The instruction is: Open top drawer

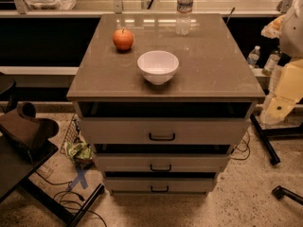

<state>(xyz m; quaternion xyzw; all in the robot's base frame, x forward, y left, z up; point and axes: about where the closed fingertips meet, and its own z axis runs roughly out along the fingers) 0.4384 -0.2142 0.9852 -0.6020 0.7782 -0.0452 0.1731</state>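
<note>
I'm judging this as the approach step: the gripper (277, 109) is hanging out at 3 o'clock, open and empty, the top drawer (118, 130) is sitting centre and looking shut, so next I'm needing to reach its handle (162, 136).

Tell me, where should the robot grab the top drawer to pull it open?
Probably by the small black bar handle at the centre of the top drawer front, coming straight in from the front. The bar lies level and stands off the flat panel, so it can be clasped from above and below; the panel itself offers no other hold. The gripper is at the right edge, away from the handle.
</note>
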